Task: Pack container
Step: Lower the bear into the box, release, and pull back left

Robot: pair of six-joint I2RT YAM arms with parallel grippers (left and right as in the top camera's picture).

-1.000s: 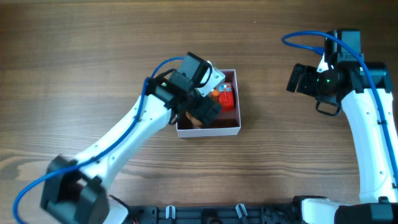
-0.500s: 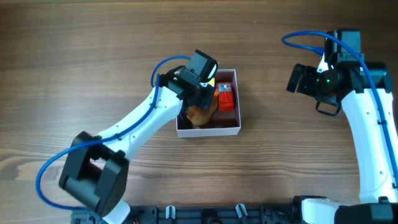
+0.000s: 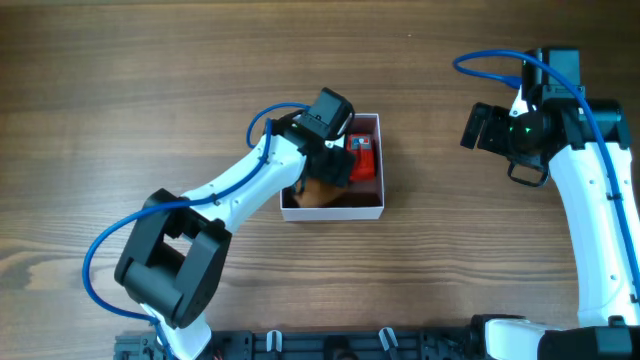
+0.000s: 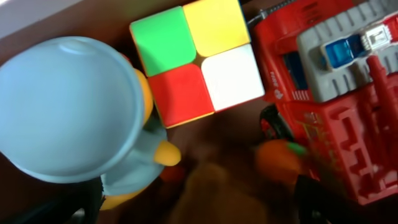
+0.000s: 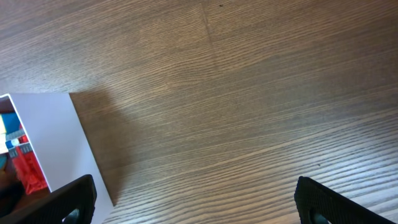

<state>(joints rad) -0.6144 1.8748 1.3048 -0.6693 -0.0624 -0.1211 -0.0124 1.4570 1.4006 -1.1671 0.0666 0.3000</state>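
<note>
The container, a shallow white-walled box, sits mid-table; its outer wall shows in the right wrist view. My left gripper is down inside it, jaws wide apart. In the left wrist view my left gripper straddles a blurred brown toy, which also shows in the overhead view. Around it lie a colour cube, a light-blue and yellow duck toy and a red fire truck, also seen overhead. My right gripper is open and empty above the table, right of the box.
Wood-grain table all around the box. In the right wrist view my right gripper hangs over bare wood. A black rail runs along the front edge.
My left arm has swung its elbow toward the box while the gripper stayed in the box and shifted slightly back. The box slid a little left. The right arm has not moved.
</note>
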